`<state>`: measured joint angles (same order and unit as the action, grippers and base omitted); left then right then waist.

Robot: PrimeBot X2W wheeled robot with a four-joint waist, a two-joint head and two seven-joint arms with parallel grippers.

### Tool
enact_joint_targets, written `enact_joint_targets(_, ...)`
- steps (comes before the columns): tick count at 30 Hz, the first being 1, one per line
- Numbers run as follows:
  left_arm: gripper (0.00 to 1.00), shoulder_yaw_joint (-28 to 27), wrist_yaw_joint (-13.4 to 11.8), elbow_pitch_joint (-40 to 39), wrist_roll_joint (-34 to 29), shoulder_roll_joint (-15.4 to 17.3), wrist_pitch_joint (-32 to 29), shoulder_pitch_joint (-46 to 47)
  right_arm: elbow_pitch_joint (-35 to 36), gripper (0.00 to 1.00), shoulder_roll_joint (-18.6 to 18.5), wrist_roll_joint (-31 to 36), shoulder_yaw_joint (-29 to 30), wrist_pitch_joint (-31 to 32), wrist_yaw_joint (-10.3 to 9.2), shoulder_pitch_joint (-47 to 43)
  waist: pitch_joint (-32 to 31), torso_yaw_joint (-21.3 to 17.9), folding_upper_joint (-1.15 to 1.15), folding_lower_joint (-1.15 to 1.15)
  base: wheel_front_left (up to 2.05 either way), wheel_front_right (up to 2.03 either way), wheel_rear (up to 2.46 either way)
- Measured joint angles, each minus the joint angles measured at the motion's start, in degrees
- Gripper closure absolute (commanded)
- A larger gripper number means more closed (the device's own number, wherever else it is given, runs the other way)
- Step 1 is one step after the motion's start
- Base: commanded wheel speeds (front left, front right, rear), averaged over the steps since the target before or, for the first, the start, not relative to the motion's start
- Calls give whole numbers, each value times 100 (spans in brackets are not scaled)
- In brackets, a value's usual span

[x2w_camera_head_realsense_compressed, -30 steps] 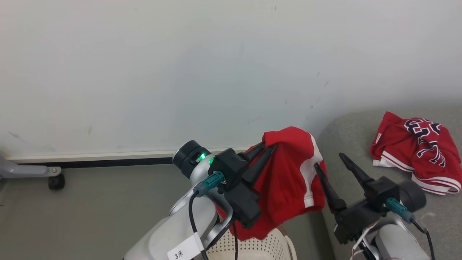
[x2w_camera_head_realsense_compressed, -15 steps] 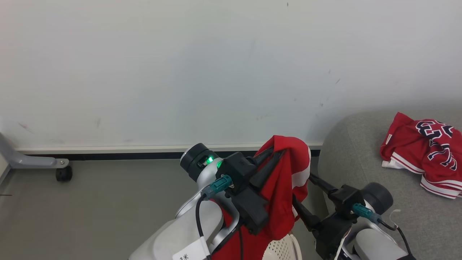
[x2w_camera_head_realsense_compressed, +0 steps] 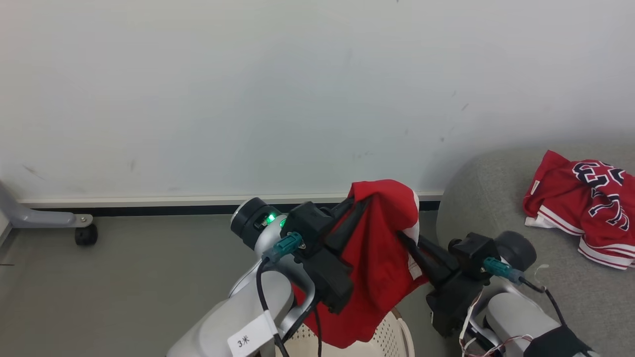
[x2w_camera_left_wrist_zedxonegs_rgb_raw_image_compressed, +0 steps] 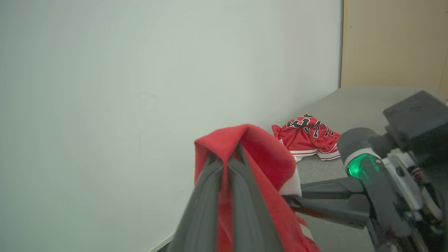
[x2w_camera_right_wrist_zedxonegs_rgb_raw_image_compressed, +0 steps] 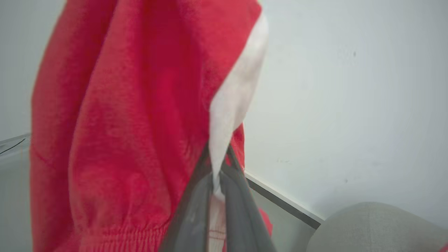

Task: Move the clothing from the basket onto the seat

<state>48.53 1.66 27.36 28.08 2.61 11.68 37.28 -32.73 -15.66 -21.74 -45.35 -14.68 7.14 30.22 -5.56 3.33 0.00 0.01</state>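
A plain red garment (x2w_camera_head_realsense_compressed: 377,258) with white trim hangs in the air above the cream basket (x2w_camera_head_realsense_compressed: 394,339), whose rim shows at the bottom edge. My left gripper (x2w_camera_head_realsense_compressed: 359,204) is shut on the garment's top fold, and its fingers (x2w_camera_left_wrist_zedxonegs_rgb_raw_image_compressed: 210,182) pinch the red cloth. My right gripper (x2w_camera_head_realsense_compressed: 403,237) is shut on the garment's right edge, clamping the white stripe (x2w_camera_right_wrist_zedxonegs_rgb_raw_image_compressed: 224,140). A second red garment, the numbered jersey (x2w_camera_head_realsense_compressed: 585,210), lies crumpled on the grey seat (x2w_camera_head_realsense_compressed: 486,198) to the right. The jersey (x2w_camera_left_wrist_zedxonegs_rgb_raw_image_compressed: 308,134) is also visible on the seat (x2w_camera_left_wrist_zedxonegs_rgb_raw_image_compressed: 360,105) past the held cloth.
A pale wall with a dark baseboard (x2w_camera_head_realsense_compressed: 173,209) runs behind everything. A grey wheeled leg (x2w_camera_head_realsense_compressed: 54,222) stands on the floor at far left. A beige panel (x2w_camera_left_wrist_zedxonegs_rgb_raw_image_compressed: 392,42) borders the wall beyond the seat. The seat's rounded corner (x2w_camera_right_wrist_zedxonegs_rgb_raw_image_compressed: 378,224) is close to my right arm.
My right gripper has swung left from beside the seat to the hanging garment and closed on its white-striped edge. The left gripper keeps its hold. The camera has shifted slightly.
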Motion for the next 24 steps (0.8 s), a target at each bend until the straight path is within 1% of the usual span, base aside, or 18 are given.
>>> enact_joint_targets(2,100,-102,-57,91,60,66,1,-21,-16,100,-70,-76,-9,0,0,112,15,-62,0,0,0,0,0)
enact_joint_targets(3,66,-130,-74,134,68,83,2,-31,-16,100,-103,-108,-2,0,0,143,20,-87,0,0,0,0,0)
enact_joint_targets(5,24,-198,-118,182,100,115,11,-82,-18,100,-167,-155,24,0,0,208,29,-141,0,0,0,0,0)
enact_joint_targets(6,0,-215,-124,199,109,135,33,-130,-15,100,-196,-166,53,0,0,240,32,-171,0,0,0,0,0)
enact_joint_targets(13,0,-314,-213,320,176,240,103,-421,24,100,-495,-300,274,0,0,513,47,-424,0,0,0,0,0)
enact_joint_targets(24,0,-311,-213,323,319,220,174,-821,320,100,-1006,-296,537,-1,-2,643,40,-956,0,-1,0,0,0)
